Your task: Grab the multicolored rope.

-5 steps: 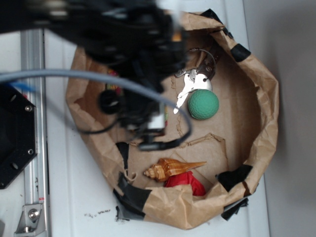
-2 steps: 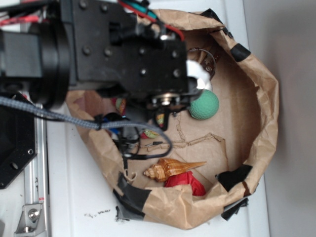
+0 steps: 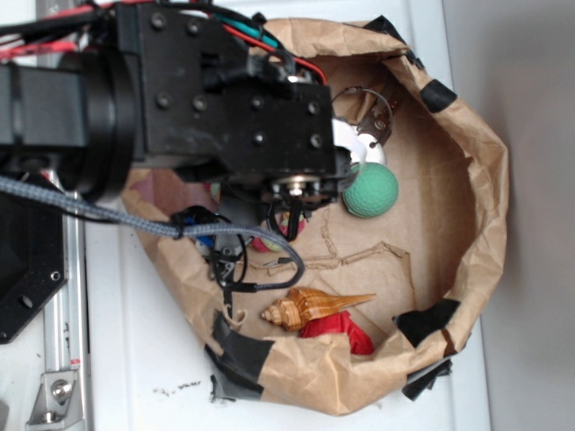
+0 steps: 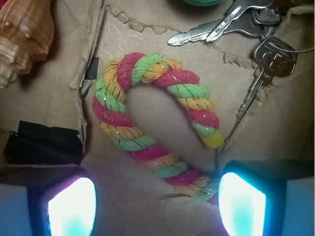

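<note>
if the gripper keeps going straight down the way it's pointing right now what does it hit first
Most likely the multicolored rope. In the wrist view the gripper is open, and the rope's lower strand runs between its fingers, ending near the right one. How far above the rope it hovers can't be judged.

No readable text, label, brand, number or sign is found in either view. Some embossing is seen on the head of the key (image 4: 272, 58) up and to the right of the fingers (image 4: 241, 204), but it is too blurred to be made out. Nothing is printed on the brown paper (image 4: 147, 29) beyond the fingertips, and nothing is printed on the black tape (image 4: 42, 142) just above the left finger. The black arm housing (image 3: 207, 99) in the exterior view is marked only by screw heads; no lettering is picked out there either.
</note>
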Robot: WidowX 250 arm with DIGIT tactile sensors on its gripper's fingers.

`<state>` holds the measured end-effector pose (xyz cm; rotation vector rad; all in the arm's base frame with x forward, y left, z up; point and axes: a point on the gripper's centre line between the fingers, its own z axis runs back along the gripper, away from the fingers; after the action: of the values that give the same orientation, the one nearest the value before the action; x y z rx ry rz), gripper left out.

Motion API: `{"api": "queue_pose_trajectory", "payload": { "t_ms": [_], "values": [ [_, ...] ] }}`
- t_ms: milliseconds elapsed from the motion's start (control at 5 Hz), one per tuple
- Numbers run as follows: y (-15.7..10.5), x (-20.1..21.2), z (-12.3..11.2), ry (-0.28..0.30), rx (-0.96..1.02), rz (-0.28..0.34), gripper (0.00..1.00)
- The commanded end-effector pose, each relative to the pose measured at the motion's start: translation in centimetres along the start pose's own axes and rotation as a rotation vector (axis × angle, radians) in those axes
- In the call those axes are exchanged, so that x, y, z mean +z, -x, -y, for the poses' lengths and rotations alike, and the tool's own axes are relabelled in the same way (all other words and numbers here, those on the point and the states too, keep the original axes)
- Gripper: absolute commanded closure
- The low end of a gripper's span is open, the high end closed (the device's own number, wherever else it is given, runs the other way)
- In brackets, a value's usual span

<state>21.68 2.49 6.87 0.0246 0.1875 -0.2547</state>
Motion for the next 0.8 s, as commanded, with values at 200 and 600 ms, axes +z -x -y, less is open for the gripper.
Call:
{"api": "queue_pose_trajectory", "payload": {
  "t_ms": [200,600],
  "values": [
    [1.5,-2.2,0.8,0.058,-0.076,0.012,0.0],
    [1.2,-4.6,2.6,0.104,-0.048,0.135,0.0]
  ]
}}
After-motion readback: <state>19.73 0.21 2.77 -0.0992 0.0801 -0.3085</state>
